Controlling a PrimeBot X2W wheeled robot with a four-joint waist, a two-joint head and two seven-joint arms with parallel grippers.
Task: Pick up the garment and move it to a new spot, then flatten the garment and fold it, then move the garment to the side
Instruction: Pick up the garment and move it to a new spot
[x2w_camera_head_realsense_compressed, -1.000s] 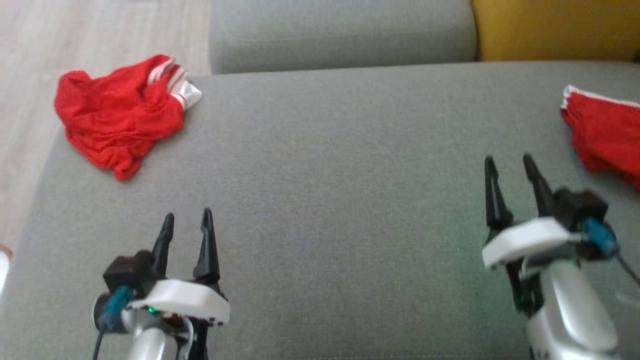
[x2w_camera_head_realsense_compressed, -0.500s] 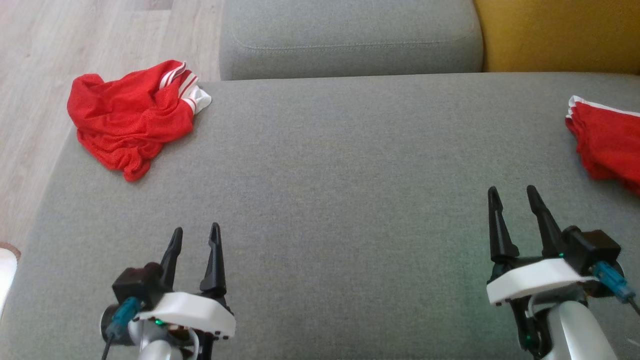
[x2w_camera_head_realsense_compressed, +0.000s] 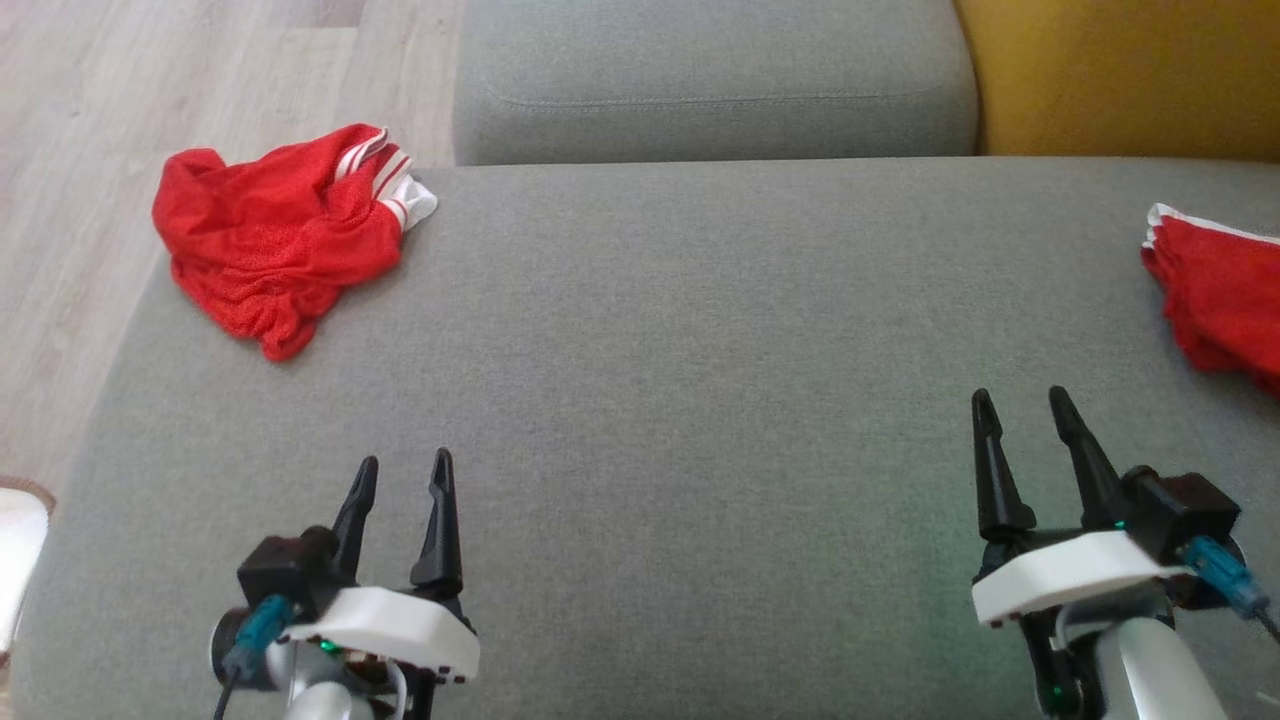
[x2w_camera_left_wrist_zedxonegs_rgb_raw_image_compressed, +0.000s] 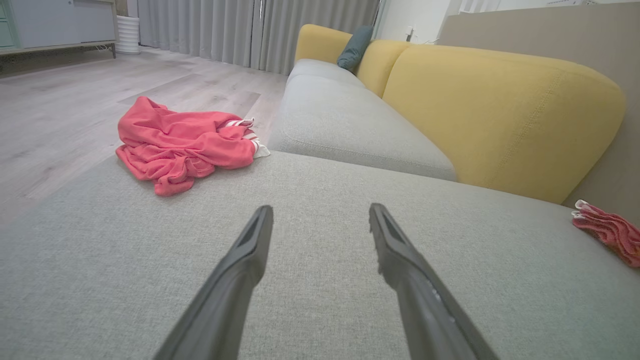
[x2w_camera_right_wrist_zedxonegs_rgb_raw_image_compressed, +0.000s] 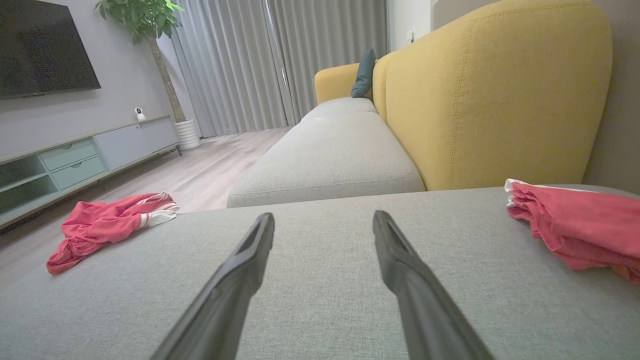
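Observation:
A crumpled red garment (x2w_camera_head_realsense_compressed: 275, 240) with white stripes lies at the far left corner of the grey sofa seat (x2w_camera_head_realsense_compressed: 700, 380); it also appears in the left wrist view (x2w_camera_left_wrist_zedxonegs_rgb_raw_image_compressed: 180, 142) and the right wrist view (x2w_camera_right_wrist_zedxonegs_rgb_raw_image_compressed: 105, 222). My left gripper (x2w_camera_head_realsense_compressed: 400, 475) hovers open near the seat's front edge, well short of the garment, nothing between its fingers (x2w_camera_left_wrist_zedxonegs_rgb_raw_image_compressed: 250, 250). My right gripper (x2w_camera_head_realsense_compressed: 1020, 410) is open and empty at the front right, its fingers (x2w_camera_right_wrist_zedxonegs_rgb_raw_image_compressed: 395, 255) pointing over bare cushion.
A second red garment (x2w_camera_head_realsense_compressed: 1215, 305), folded, lies at the seat's right edge (x2w_camera_right_wrist_zedxonegs_rgb_raw_image_compressed: 575, 225). A further grey cushion (x2w_camera_head_realsense_compressed: 710, 80) and a yellow backrest (x2w_camera_head_realsense_compressed: 1130, 75) stand behind. Wood floor (x2w_camera_head_realsense_compressed: 120, 120) runs along the left; a TV cabinet (x2w_camera_right_wrist_zedxonegs_rgb_raw_image_compressed: 75, 160) stands across the room.
The head camera has shifted, sliding the whole scene right and down. The right gripper has moved back toward the front edge. Both grippers stay open.

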